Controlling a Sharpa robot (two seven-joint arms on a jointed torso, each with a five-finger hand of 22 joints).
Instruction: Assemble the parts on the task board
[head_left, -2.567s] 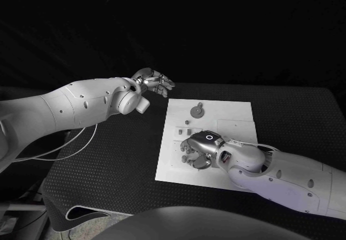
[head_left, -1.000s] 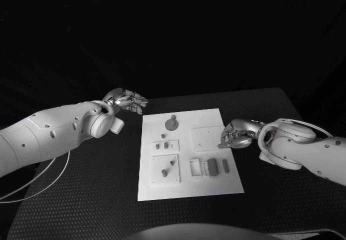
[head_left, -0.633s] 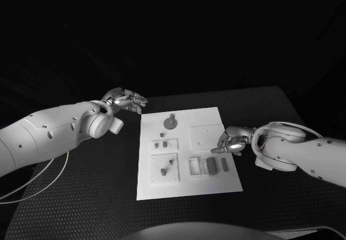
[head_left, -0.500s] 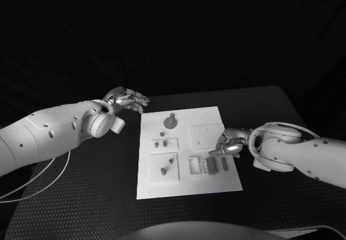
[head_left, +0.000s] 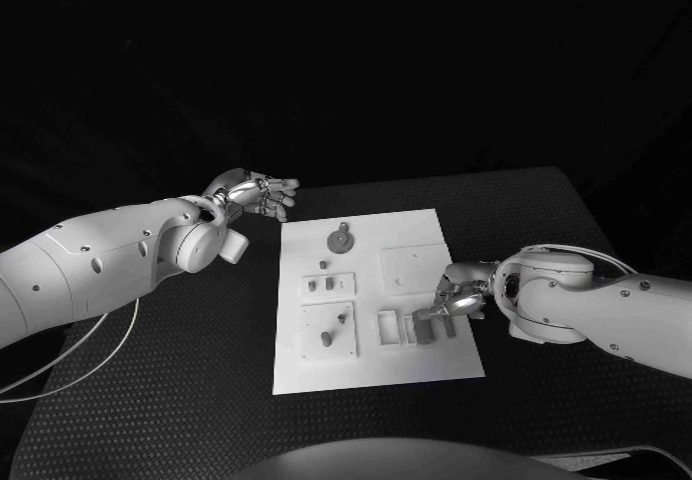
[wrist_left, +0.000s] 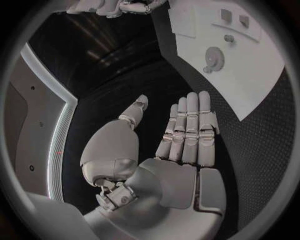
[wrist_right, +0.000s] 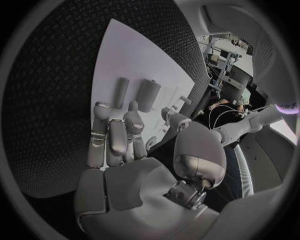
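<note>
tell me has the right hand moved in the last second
Yes. The right hand has moved down the right edge of the board, from beside the square plate to the grey bars near the board's lower right.

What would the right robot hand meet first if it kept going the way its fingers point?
Probably the two dark upright parts on the task board: the right robot hand hangs just short of them, fingers aimed their way. Height above the board is unclear.

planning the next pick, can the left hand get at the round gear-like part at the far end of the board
Probably yes. The left hand hovers open just off the task board's far corner, the round part lies close by, uncovered, and the right hand works at the opposite edge.
</note>
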